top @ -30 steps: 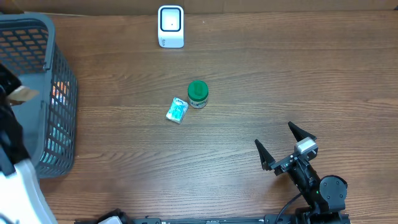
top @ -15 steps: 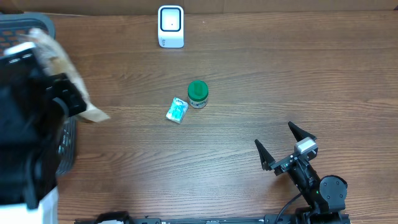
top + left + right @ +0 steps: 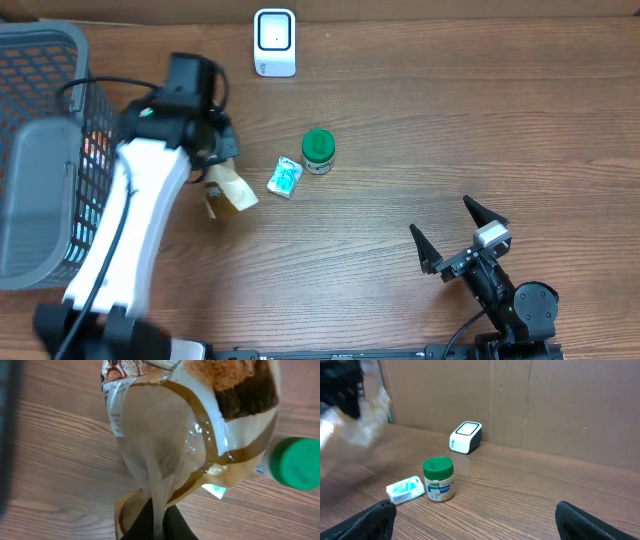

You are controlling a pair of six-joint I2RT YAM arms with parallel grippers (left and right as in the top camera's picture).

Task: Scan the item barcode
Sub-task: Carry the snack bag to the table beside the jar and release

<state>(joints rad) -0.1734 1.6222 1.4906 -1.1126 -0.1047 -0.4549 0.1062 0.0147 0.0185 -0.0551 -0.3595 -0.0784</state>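
Where the left gripper (image 3: 213, 168) is: above the wooden table (image 3: 420, 110), between the grey mesh plastic basket (image 3: 62, 36) and the small teal-and-white packet (image 3: 285, 177).
Left pincer: pressed together, pinching the edge of a crinkly brown-and-clear plastic snack bag (image 3: 165, 435).
Bag position: just left of the packet, well apart from the white box-shaped barcode scanner (image 3: 274, 42).
Right gripper (image 3: 442, 218): spread wide, holding nothing.
Green-lidded jar (image 3: 318, 150): upright, beside the packet.
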